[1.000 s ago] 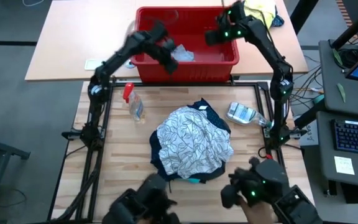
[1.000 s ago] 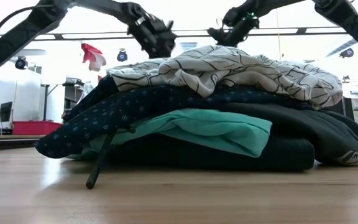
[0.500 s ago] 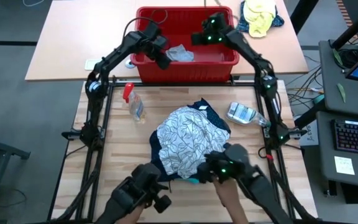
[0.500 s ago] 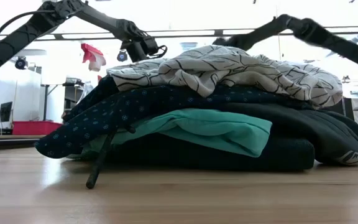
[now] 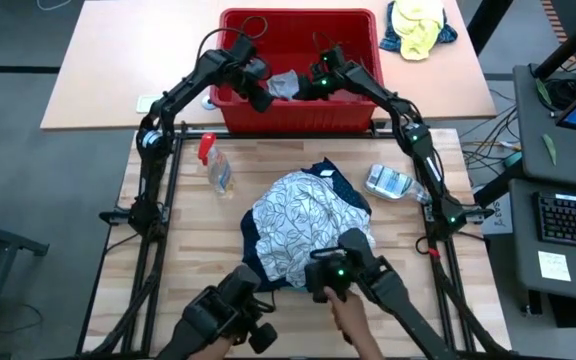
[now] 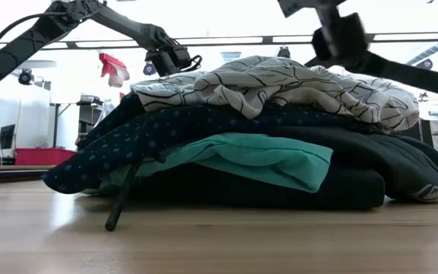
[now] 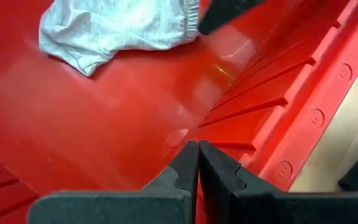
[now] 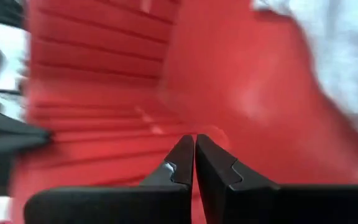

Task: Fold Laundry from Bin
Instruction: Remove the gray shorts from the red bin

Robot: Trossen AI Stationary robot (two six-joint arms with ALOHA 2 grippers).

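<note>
Wooden tabletop carries your loose heap of laundry (image 5: 308,240), well short of the bin (image 5: 300,115) behind it, still to be folded. One light grey garment (image 5: 286,84) lies on the bin's floor. Your left gripper (image 5: 259,92) reaches down inside, just left of that garment, fingers pressed together on nothing. Your right gripper (image 5: 306,86) angles in just right of it, likewise closed and empty.

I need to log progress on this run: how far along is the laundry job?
Still early: a heap of unfolded garments sits on the wooden table. In hand: the left gripper and right gripper, both shut and empty, are inside the red bin. Left: that heap to fold, and one light grey garment that lies unfolded in the bin.
</note>
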